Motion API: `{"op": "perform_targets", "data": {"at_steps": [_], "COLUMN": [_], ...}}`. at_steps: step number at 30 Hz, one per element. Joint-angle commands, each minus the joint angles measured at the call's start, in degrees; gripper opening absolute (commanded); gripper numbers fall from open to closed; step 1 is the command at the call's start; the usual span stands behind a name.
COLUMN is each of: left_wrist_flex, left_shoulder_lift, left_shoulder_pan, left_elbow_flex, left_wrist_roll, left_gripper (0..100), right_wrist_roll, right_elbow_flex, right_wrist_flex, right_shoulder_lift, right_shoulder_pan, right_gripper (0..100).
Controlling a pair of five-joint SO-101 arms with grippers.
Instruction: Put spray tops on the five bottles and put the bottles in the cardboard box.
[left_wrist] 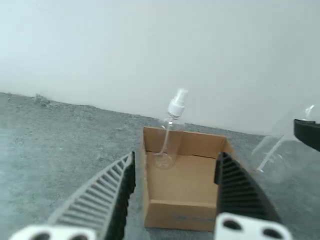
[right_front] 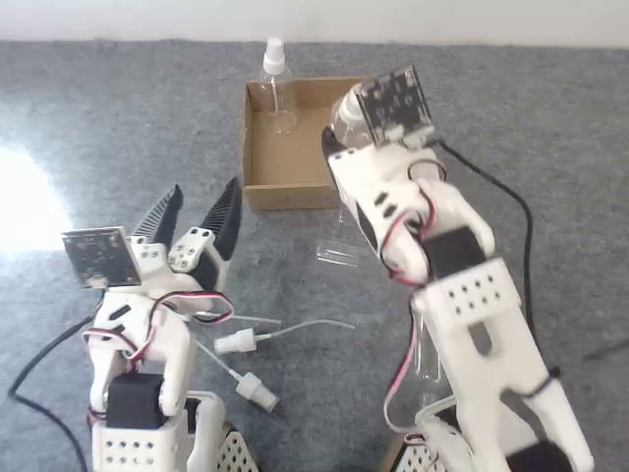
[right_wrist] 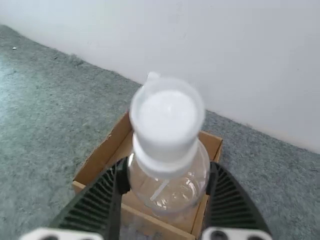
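The cardboard box (right_front: 285, 195) stands at the far middle of the table. One clear bottle with a white spray top (right_front: 273, 79) stands in its far left corner, also seen in the left wrist view (left_wrist: 172, 125). My right gripper (right_wrist: 166, 170) is shut on a second capped bottle (right_wrist: 167, 125), held tilted over the box's near right part (right_wrist: 100, 155). My left gripper (right_front: 204, 189) is open and holds nothing, left of the box and nearer me. Its fingers frame the box (left_wrist: 180, 215).
Two loose spray tops (right_front: 236, 342) (right_front: 257, 391) with thin tubes lie between the arms near the front. An uncapped clear bottle (right_front: 337, 256) lies just before the box. Another clear bottle (right_front: 428, 359) stands against the right arm. Black cables trail at both sides.
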Motion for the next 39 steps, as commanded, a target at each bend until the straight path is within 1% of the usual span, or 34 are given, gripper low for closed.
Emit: {"op": "perform_targets", "data": {"at_steps": [1,4,8,12,19,26,34,39], "left_wrist_flex": [-1.5,-1.5,-1.6,-1.9,-1.9,-1.9,-1.9,-1.9], "left_shoulder_lift": [-0.2,-0.2,-0.2,-0.2,-0.2,-0.2,-0.2,-0.2], "left_shoulder_pan": [-7.5,-14.0,-17.1,-17.9,-19.4,-19.4,-19.4,-19.5], "left_elbow_flex": [-2.3,-0.2,4.5,9.0,11.1,11.3,11.3,11.4], "left_wrist_roll": [-6.3,-5.4,-4.7,-4.7,-4.9,-5.1,-5.1,-5.1], "left_gripper": [24,24,23,23,23,13,12,12], "right_wrist_roll": [1.1,1.1,1.1,1.1,0.9,0.7,0.4,-7.5], "right_elbow_flex": [-10.1,-15.8,-24.0,-32.6,-43.3,-49.9,-57.2,-63.7], "right_wrist_flex": [-0.4,-0.5,-0.5,-0.4,-0.4,-0.4,-0.5,-0.5], "right_shoulder_lift": [7.1,14.1,23.5,32.7,44.7,52.3,60.9,66.4], "right_shoulder_pan": [0.6,0.8,0.9,0.8,1.7,2.7,3.1,4.1], "right_gripper": [10.1,10.1,10.1,10.1,10.1,10.1,10.2,10.2]}}
